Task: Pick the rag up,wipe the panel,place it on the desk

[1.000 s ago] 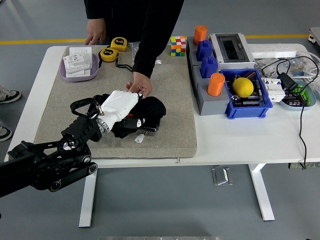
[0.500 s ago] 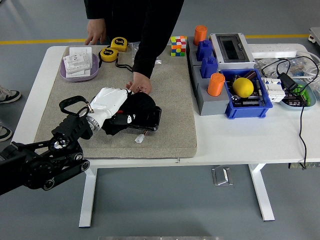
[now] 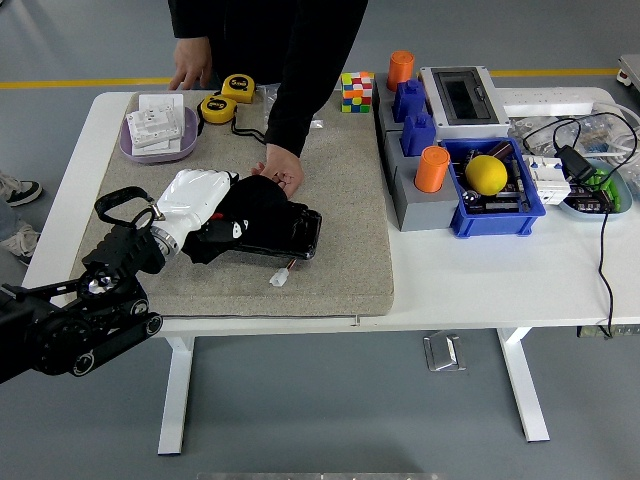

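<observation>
Left hand (image 3: 200, 197), white-shelled on a black jointed arm entering from 8 o'clock, pressed palm-down with fingers curled over a crumpled black cloth rag (image 3: 258, 200). Gripped, by the look of it, rather than merely resting. Rag bunched directly under and just past the fingertips toward 3 o'clock, soft and folded, lying on top of a flat glossy black rectangular panel (image 3: 288, 232). Panel's long axis ran from 9 to 3 o'clock, with most of its bare surface extending toward 3 o'clock from the hand, so judged that a wiping stroke would sweep along that axis. Small white connector (image 3: 279, 279) on a short lead lay just off the panel's near edge at 6 o'clock. Panel rested on a coarse beige felt mat (image 3: 345, 200) covering the left part of the white tabletop (image 3: 480, 280). Person's bare hand (image 3: 280, 174) in a black sleeve touched the rag's far edge at 12 o'clock, seemingly steadying the panel; a risk of brushing it judged likely during wiping. Right hand not seen anywhere, so left clearly the nearer. Further out: lilac shallow tray (image 3: 135, 146) at 11 o'clock and a blue plastic bin (image 3: 500, 215) holding a yellow ball (image 3: 486, 174) well apart at 3 o'clock.
</observation>
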Tool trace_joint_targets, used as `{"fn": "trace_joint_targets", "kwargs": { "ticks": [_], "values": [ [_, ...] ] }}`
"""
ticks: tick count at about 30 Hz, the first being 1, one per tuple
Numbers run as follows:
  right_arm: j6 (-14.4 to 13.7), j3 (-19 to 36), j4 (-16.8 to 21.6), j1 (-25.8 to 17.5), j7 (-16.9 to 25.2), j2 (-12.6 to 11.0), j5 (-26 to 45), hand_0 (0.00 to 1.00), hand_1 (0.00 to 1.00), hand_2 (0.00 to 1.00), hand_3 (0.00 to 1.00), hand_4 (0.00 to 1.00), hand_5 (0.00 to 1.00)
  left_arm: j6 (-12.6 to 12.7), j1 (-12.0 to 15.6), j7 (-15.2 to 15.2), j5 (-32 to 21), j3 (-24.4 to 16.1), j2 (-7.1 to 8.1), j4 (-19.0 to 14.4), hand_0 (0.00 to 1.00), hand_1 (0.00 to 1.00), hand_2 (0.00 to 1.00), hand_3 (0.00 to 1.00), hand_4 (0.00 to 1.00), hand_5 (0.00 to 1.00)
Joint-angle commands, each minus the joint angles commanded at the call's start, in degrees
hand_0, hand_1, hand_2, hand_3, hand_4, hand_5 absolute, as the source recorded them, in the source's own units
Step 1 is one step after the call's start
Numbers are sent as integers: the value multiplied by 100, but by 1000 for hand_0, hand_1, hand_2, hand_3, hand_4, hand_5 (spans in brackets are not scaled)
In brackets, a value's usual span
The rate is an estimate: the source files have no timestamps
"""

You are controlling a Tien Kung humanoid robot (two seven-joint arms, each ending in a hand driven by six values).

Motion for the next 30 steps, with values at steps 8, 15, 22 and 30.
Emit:
{"fn": "trace_joint_targets", "kwargs": {
  "ticks": [8, 15, 22, 30],
  "values": [
    [-2, -23, 0, 4, 9, 4, 32, 793, 698, 722, 664, 998, 495, 2, 35, -8, 4, -43, 85, 35, 317, 258, 333, 551, 495, 138],
    [-3, 32, 0, -2, 1, 6, 2, 793, 699, 722, 664, 998, 495, 3, 73, -13, 8, -119, 188, 101, 317, 258, 333, 551, 495, 136],
    [-3, 22, 0, -8, 2, 6, 15, 793, 698, 722, 664, 998, 495, 2, 134, -10, 47, -227, 280, 136, 317, 258, 333, 551, 496, 139],
    [-1, 22, 0, -12, 1, 17, 10, 793, 697, 722, 665, 998, 496, 0, 181, -6, 64, -312, 347, 199, 318, 257, 333, 551, 496, 139]
  ]
}}
